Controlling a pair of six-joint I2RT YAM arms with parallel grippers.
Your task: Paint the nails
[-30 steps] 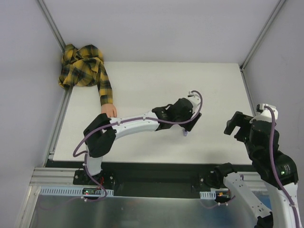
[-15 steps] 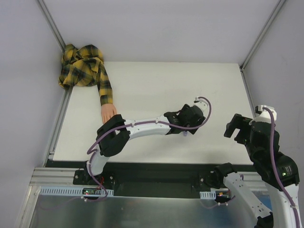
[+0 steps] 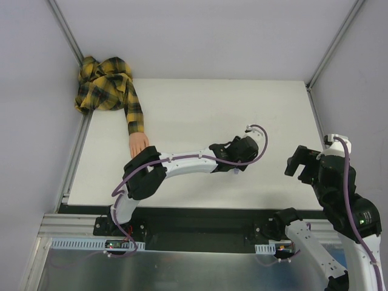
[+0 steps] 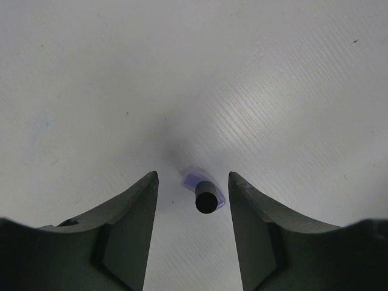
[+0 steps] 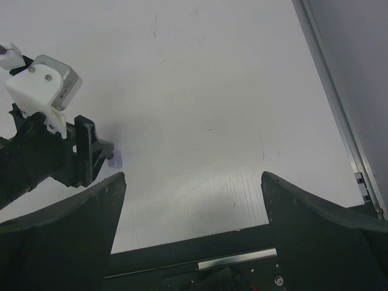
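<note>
— Left pincer (image 4: 193, 177)?

— Spread, gripping nothing. It is low over the bench (image 3: 200, 109), right of centre and toward the near edge. In the wrist view a small purple bottle (image 4: 206, 197) stands between the two fingers (image 4: 130, 224), its black cap facing the camera. There is a gap on both sides and no contact. The cap sits nearer the finger on the right of that view.

— Right pincer (image 5: 193, 177)?

— Wide apart and empty. It is held up over the near right part of the bench, well apart from the bottle. Its camera looks across at the left arm's wrist, with a sliver of purple at that wrist's tip.

— The nails?

— On the fake hand (image 3: 138, 144), at the left side of the bench. The hand lies flat with its fingers pointing toward the near edge. The fingertips are just beside the left arm's elbow. From the overhead view the nails are too small to make out, so I cannot tell their colour.

— What's behind the hand?

— A yellow-black plaid sleeve (image 3: 133, 115) runs back from the wrist to a bunched heap of the same cloth (image 3: 102, 82) in the far left corner. Hand and bottle are well apart, with the left forearm stretched between them.
</note>
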